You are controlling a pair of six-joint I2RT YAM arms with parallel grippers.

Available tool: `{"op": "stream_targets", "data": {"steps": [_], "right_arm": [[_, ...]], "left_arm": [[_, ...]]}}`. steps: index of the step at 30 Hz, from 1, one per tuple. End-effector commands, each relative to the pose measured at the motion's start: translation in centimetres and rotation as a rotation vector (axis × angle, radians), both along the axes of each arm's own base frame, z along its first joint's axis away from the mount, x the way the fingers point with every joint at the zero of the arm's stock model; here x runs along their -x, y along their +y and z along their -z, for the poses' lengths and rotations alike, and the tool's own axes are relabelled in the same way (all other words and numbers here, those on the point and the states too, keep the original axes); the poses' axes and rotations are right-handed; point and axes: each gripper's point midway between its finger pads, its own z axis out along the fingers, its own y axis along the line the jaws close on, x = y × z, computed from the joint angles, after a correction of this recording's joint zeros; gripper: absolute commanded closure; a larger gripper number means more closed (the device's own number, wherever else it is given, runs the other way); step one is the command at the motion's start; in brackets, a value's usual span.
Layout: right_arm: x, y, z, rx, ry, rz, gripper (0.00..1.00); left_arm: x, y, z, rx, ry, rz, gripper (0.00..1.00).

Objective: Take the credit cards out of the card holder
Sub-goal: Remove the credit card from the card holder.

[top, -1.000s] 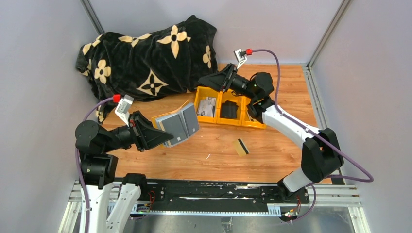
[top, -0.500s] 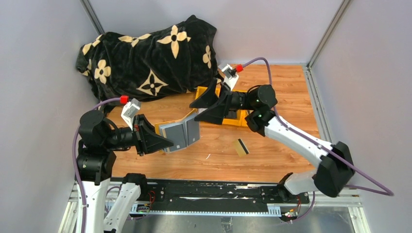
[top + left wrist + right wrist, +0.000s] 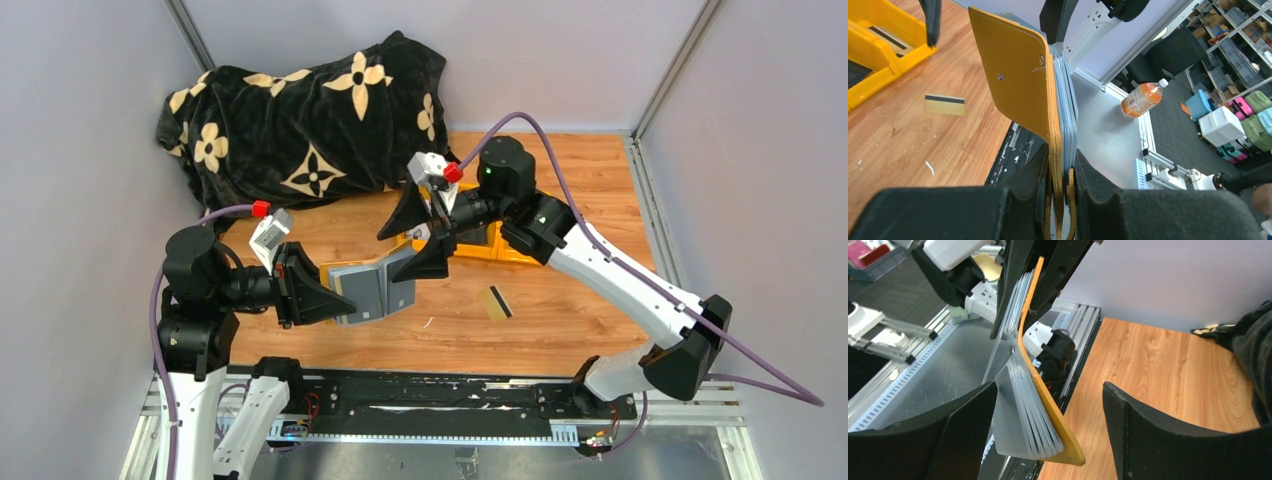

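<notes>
Two arms: both reach in over the wooden table (image 3: pixel 570 325) and meet near the middle of the overhead frame.
Left gripper (image 3: pixel 338 297): clenched on the card holder (image 3: pixel 372 288). In its wrist view the two black fingers (image 3: pixel 1035 172) pinch the holder's lower edge, tan cover and grey leaves together.
Card holder: held clear of the table at centre-left of the overhead frame, standing on edge and spread open like a book, grey inner faces turned up. The left wrist view shows its mustard-tan outer cover with a small snap stud.
Grey leaves (image 3: pixel 1023 432): fanned out at the lower centre of the right wrist view. Whether any of them holds a card cannot be told.
Right gripper (image 3: pixel 386 258): released, fingers spread wide and grasping nothing. The holder's free corner sits in the gap between them. Whether a finger touches it cannot be told.
Tan-gold credit card (image 3: pixel 496 303): lies flat on the table, right of centre in the overhead frame, black stripe up, well apart from the holder and both grippers.
Yellow tray (image 3: pixel 505 252): behind the right gripper and partly hidden by that arm. At the upper left of the left wrist view, a pale card (image 3: pixel 893 42) with a dark stripe lies in one compartment.
Blanket (image 3: pixel 300 120): black with cream flower motifs, heaped at the upper left of the overhead frame.
</notes>
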Motion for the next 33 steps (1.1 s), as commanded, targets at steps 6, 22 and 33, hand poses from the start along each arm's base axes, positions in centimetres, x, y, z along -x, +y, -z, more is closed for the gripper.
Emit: {"op": "stream_targets", "data": {"steps": [6, 22, 33], "right_arm": [[3.2, -1.3, 1.2, 0.076, -0.024, -0.152, 0.56], [-0.7, -1.2, -0.1, 0.026, -0.060, 0.209, 1.00], [0.8, -0.9, -0.9, 0.026, -0.046, 0.155, 1.00]], "left_arm": [[0.2, 0.0, -1.6, 0.008, -0.129, 0.011, 1.00], [-2.8, 2.4, 0.6, -0.197, -0.457, -0.298, 0.57], [-2.7, 2.6, 0.6, -0.204, -0.483, -0.305, 0.61]]}}
